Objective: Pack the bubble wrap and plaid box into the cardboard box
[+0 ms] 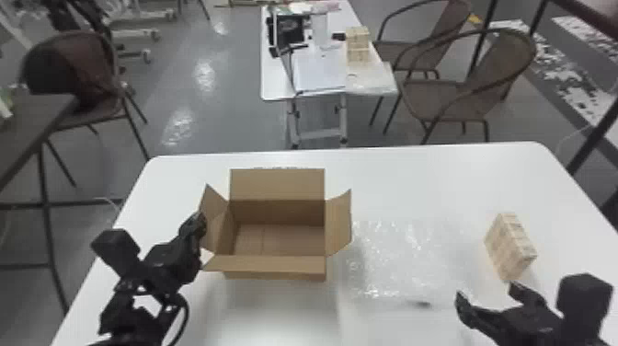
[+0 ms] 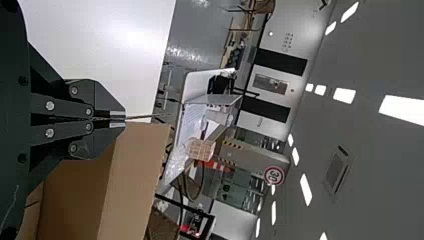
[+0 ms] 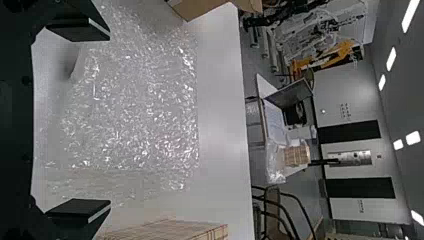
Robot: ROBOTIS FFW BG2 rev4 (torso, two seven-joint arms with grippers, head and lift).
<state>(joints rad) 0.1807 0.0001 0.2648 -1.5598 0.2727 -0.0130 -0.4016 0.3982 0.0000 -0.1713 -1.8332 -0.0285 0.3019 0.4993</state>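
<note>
On the table, empty cardboard box, left claw pinching a flap, right claw wide near bubble wrap

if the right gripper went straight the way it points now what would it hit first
Probably the bubble wrap on the white table, just ahead of the right gripper; its height is unclear, so it might pass above.

Glossy grey floor, brown chairs, ceiling lights
</note>
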